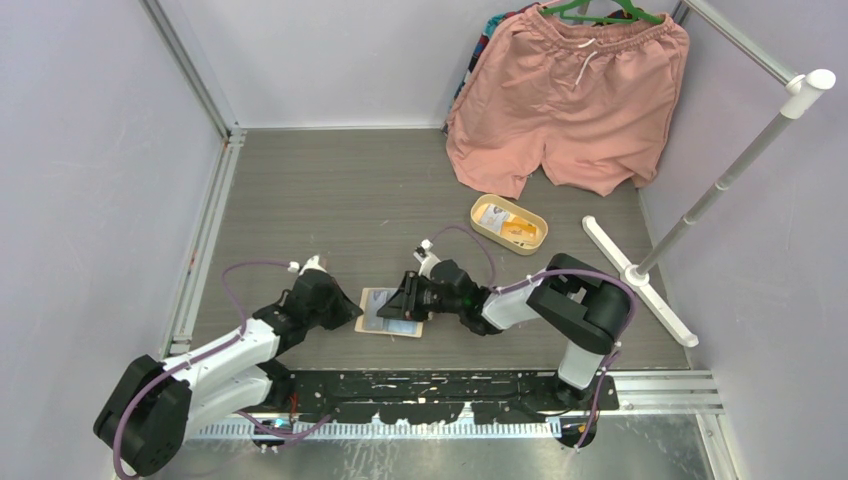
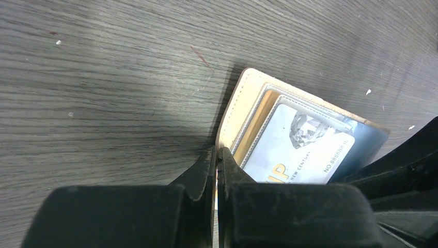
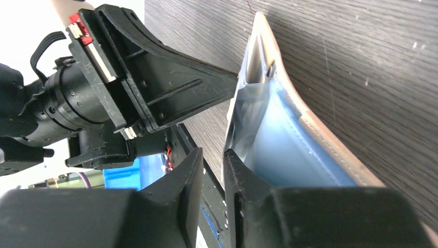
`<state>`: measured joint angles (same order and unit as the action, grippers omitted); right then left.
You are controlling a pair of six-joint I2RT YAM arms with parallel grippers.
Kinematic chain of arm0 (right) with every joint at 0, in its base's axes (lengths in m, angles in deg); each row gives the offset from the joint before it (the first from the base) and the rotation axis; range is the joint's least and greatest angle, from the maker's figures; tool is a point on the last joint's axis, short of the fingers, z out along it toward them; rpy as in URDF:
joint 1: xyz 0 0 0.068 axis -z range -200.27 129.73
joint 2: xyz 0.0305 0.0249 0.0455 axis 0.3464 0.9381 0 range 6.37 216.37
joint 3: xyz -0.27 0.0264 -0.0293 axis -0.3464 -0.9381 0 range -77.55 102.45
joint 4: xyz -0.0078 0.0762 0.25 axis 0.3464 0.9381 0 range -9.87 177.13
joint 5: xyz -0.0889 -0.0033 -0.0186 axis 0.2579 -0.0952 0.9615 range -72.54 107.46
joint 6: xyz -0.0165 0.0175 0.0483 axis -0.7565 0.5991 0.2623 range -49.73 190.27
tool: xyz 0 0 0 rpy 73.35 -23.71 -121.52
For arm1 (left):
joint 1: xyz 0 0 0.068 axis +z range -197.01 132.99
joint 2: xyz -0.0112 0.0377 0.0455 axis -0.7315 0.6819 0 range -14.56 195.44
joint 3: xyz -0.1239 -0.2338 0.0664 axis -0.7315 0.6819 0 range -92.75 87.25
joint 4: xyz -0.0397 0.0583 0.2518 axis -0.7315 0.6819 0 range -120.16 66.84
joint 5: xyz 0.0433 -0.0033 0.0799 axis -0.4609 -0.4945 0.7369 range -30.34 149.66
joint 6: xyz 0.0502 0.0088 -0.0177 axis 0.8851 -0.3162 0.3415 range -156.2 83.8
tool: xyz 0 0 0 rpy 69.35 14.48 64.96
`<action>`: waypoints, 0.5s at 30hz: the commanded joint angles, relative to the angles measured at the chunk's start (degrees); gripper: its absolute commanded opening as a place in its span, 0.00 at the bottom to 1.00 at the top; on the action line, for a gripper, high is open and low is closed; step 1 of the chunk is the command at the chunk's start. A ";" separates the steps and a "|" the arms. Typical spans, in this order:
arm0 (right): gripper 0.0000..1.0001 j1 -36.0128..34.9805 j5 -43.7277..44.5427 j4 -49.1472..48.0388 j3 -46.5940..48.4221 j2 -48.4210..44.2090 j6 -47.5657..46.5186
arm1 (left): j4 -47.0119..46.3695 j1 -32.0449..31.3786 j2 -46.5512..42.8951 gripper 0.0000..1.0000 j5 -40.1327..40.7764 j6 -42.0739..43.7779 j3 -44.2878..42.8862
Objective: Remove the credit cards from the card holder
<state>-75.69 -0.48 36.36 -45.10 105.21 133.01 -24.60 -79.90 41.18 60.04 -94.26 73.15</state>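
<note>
The tan card holder [image 1: 388, 314] lies open on the table between my two grippers. My left gripper [image 1: 350, 313] is shut on its pale tan left edge [image 2: 235, 116], fingertips together [image 2: 217, 155]. A whitish credit card [image 2: 302, 150] with gold letters sits in the pocket beside that edge. My right gripper [image 1: 406, 300] is at the holder's right half. Its jaws [image 3: 213, 152] stand a narrow gap apart with nothing between them; one finger [image 3: 243, 181] lies against the pale blue inner pocket [image 3: 281, 150], which is raised off the table. The left gripper's finger [image 3: 170, 88] shows beyond it.
An oval tan tray [image 1: 478, 216] stands right of and behind the holder, with an orange-yellow card [image 1: 522, 231] and a whitish card [image 1: 493, 216] in it. Pink shorts [image 1: 570, 95] hang at the back right. A white rack stand [image 1: 640, 275] stands at the right.
</note>
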 commanded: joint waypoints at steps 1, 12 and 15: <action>0.25 -0.52 -0.08 -4.75 -0.49 -2.21 0.10 | 5.07 0.05 0.68 0.00 2.25 1.46 1.63; 0.01 -0.56 -0.17 -4.21 -1.40 -2.44 -0.11 | 4.83 0.08 1.25 0.00 2.33 1.63 1.36; 0.01 -0.53 -0.09 -3.38 -2.21 -3.39 -0.50 | 4.80 0.06 1.31 0.00 2.34 1.64 1.28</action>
<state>-75.69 0.05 36.36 -46.72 105.19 133.16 -24.60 -79.90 41.09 60.06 -94.24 73.15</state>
